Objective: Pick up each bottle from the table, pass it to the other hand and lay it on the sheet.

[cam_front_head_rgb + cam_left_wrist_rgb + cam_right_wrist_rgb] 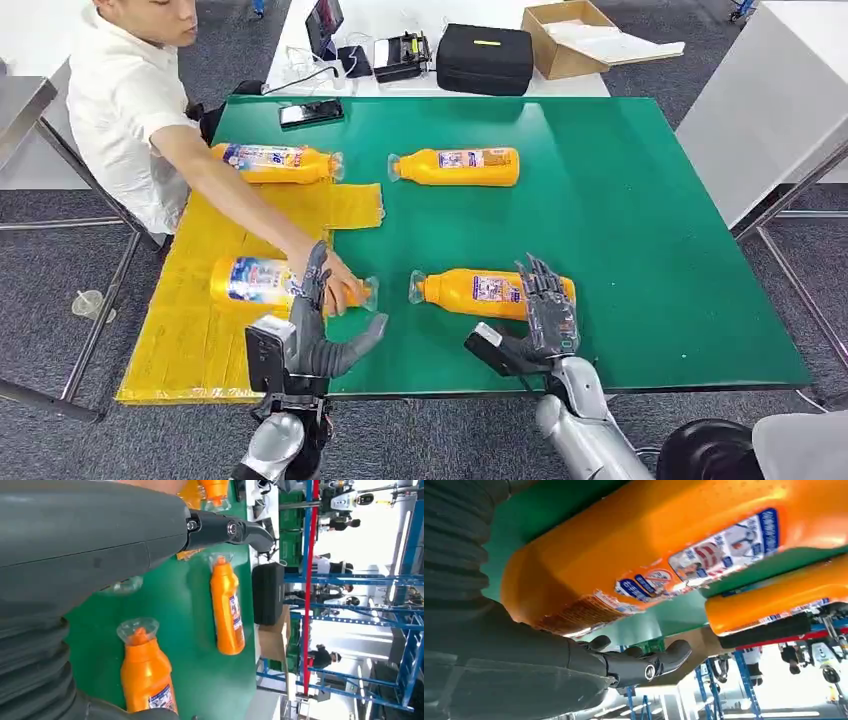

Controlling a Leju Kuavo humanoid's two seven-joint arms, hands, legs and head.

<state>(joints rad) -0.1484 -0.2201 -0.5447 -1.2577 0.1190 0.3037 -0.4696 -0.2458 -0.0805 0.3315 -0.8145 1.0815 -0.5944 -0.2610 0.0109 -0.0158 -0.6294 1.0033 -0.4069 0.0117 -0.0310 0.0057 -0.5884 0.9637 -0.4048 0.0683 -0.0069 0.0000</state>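
Right hand (545, 310), silver-armed with dark fingers, stands at the near edge of the green table (640, 230), fingers apart and upright against the flat end of the nearest orange plastic bottle with a blue-and-white label (490, 292), which lies on its side with its clear cap pointing toward the yellow sheet (190, 330). Whether the fingers actually touch the bottle is hard to judge from the close wrist view. Left hand (320, 335) hovers open nearby, thumb spread, holding nothing; a person's hand (335, 285) rests on a second bottle (260, 282) already on the sheet. Farther back, a third bottle (280, 162) lies at the sheet's far edge and a fourth bottle (460, 167) on bare green.

The bottle looks filled, so probably fairly heavy, rigid and smooth enough to slip or roll. The broad labelled midsection seems the safest place to grip, not the narrow neck.
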